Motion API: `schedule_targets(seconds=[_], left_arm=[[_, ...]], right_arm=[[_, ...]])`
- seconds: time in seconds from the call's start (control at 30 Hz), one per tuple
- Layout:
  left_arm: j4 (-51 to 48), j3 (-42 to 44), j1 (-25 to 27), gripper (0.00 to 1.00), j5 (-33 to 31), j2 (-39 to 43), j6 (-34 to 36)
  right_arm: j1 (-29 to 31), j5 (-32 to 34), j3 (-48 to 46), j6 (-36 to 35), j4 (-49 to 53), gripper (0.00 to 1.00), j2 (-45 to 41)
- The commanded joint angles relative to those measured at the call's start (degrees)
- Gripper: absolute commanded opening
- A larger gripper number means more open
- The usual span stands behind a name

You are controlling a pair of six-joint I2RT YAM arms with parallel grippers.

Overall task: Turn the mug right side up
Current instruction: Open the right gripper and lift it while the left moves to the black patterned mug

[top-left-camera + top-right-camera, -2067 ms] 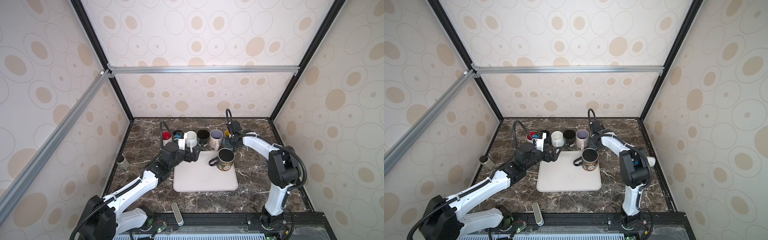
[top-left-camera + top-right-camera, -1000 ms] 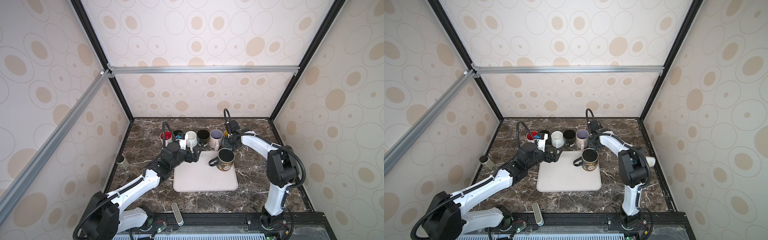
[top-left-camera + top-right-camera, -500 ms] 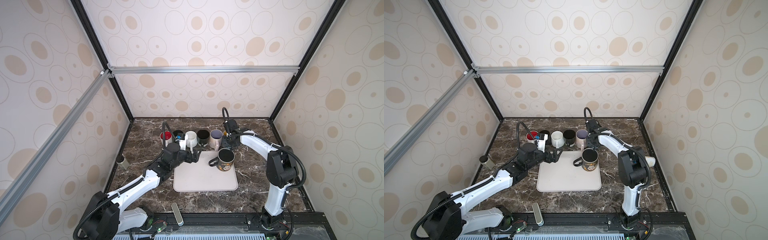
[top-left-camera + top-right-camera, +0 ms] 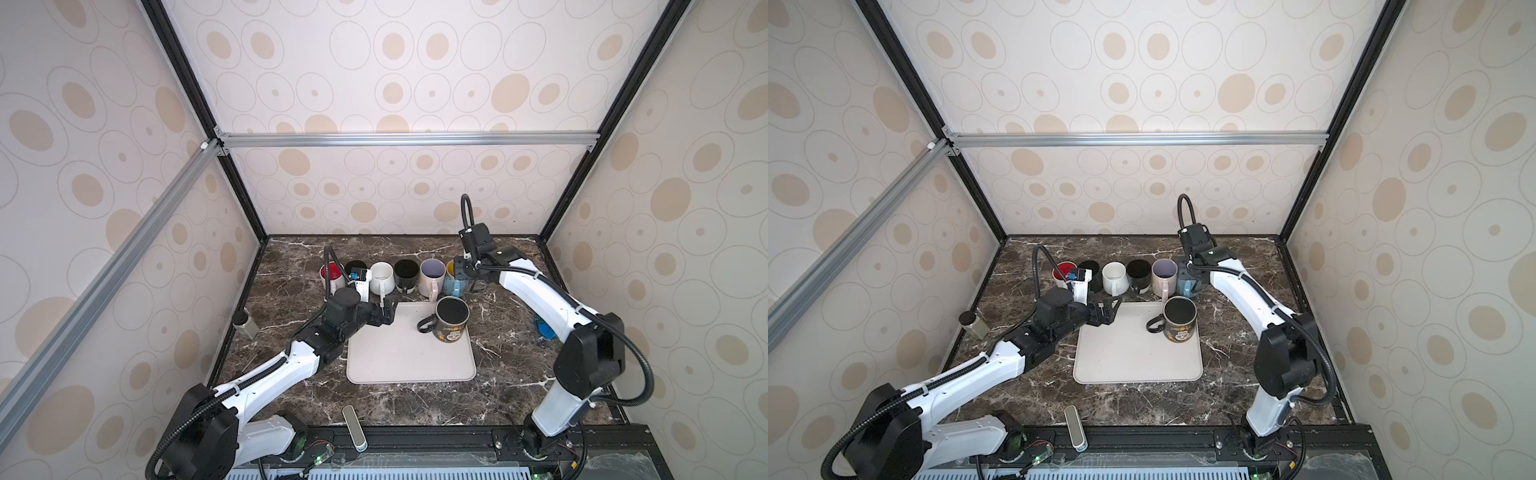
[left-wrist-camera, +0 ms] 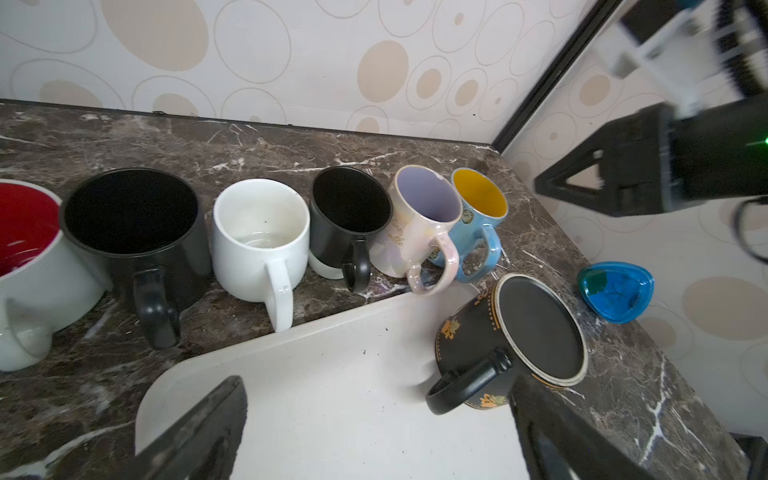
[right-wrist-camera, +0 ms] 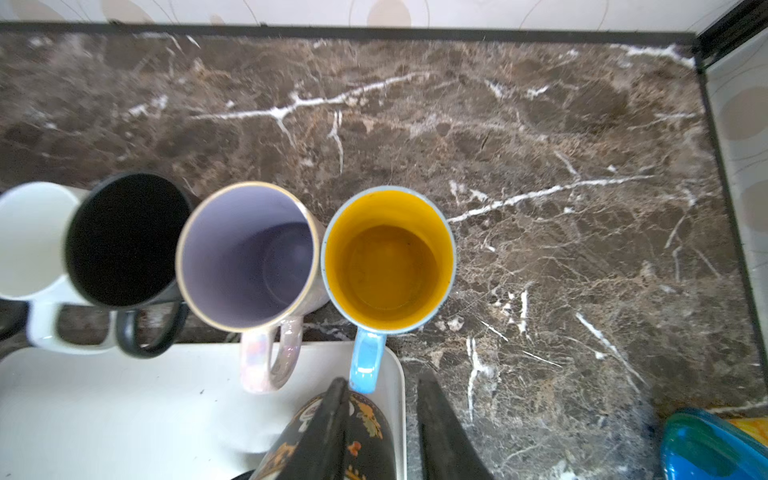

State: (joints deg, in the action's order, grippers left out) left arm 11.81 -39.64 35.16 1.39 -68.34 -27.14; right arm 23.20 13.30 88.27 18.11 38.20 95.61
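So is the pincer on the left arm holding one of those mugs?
No, the left pincer hangs wide open over a corner of the white tray, with nothing between its fingers.

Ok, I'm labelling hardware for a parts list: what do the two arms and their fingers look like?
Both the left arm and the right arm have white shells with black joints and black wrist housings. A black ribbed hose loops along each. The fingers are black tapering wedges; a green light glows on the right wrist.
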Motion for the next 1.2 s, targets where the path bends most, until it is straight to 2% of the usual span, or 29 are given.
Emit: schedule_targets(seconds=[0.0,0.07,0.17,0.33,0.43,0.5,0.73,0.9,1.03,1.17], left_arm=[[0.0,-0.2,0.4,1.0,-4.5,1.0,1.3],[1.6,1.1,0.4,1.0,-4.8,1.9,1.9],[4.7,3.1,0.4,1.0,-4.4,2.8,1.8],[5.7,2.5,0.4,1.0,-3.1,1.1,0.7],[-0.7,-1.3,0.4,1.0,-3.8,-2.1,1.0],[-4.5,-4.1,0.4,1.0,-2.1,-4.6,3.0],[-5.6,-6.8,0.9,1.0,5.9,-8.6,7.2],[-6.7,-9.6,3.9,0.99,5.7,-11.8,12.8],[-7.6,-12.2,5.6,0.99,5.1,-15.2,17.7],[-6.8,-13.7,6.5,0.97,7.5,-18.1,21.4]], right_arm=[[0.3,-3.7,-2.3,0.1,-2.6,0.31,-5.6],[0.7,-7.8,-5.6,1.8,-7.4,0.3,-8.5],[2.4,-9.8,-7.9,2.8,-11.0,0.3,-10.3],[6.4,-7.1,-5.6,0.5,-9.0,0.3,-8.5],[8.2,-4.6,-6.9,-1.3,-10.8,0.3,-8.1],[8.5,-3.2,-8.7,-1.4,-13.1,0.3,-8.1],[8.7,-4.7,-9.5,-2.8,-14.5,0.32,-6.9],[8.6,-3.1,-7.2,-4.9,-10.9,0.34,-6.1],[8.6,1.4,-7.0,-5.7,-8.2,0.37,-7.4],[8.4,3.5,-7.6,-6.2,-7.4,0.38,-8.7]])
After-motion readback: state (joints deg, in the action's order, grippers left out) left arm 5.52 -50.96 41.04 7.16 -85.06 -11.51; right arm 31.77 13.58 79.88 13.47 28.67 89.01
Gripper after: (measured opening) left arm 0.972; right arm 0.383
